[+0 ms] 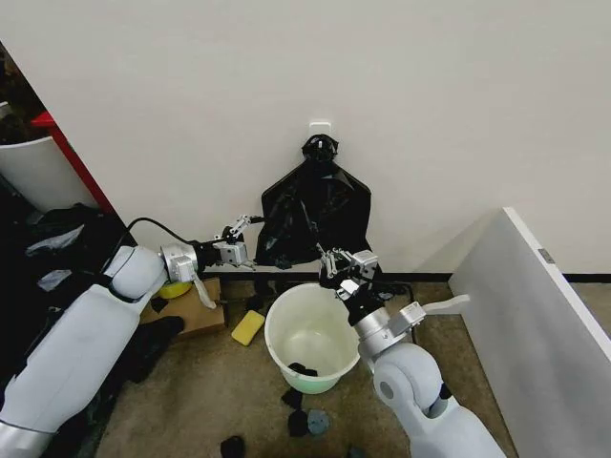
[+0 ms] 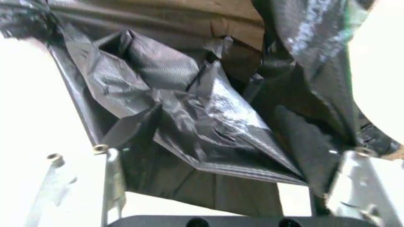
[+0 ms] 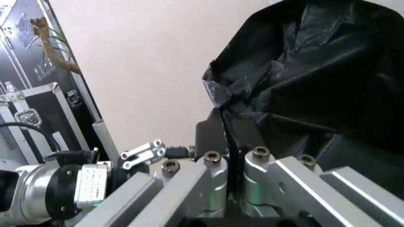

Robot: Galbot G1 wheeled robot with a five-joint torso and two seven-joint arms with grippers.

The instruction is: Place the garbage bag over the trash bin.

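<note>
The garbage bag hangs black and crumpled against the wall at the twelve o'clock side of the scene, gathered at its top into a knot on a white wall hook. Its lower edge drops to just above and behind the trash bin, which stands upright on the brown floor below it, a round cream-white bucket with a pale green base. Inside the bin, on its bottom toward six o'clock, lies a small dark object; the rest of the inside is bare.

The right gripper sits at the bin's one o'clock rim, at the bag's lower right edge. In the right wrist view its fingers are pressed together on a fold of the black plastic. The left gripper reaches in from nine o'clock to the bag's lower left edge. In the left wrist view its fingers stand spread, with the bag's creased film between them.

At the bin's nine o'clock a yellow sponge lies on the floor. Farther out the same way is a cardboard box. Dark scraps lie scattered at six o'clock of the bin.
</note>
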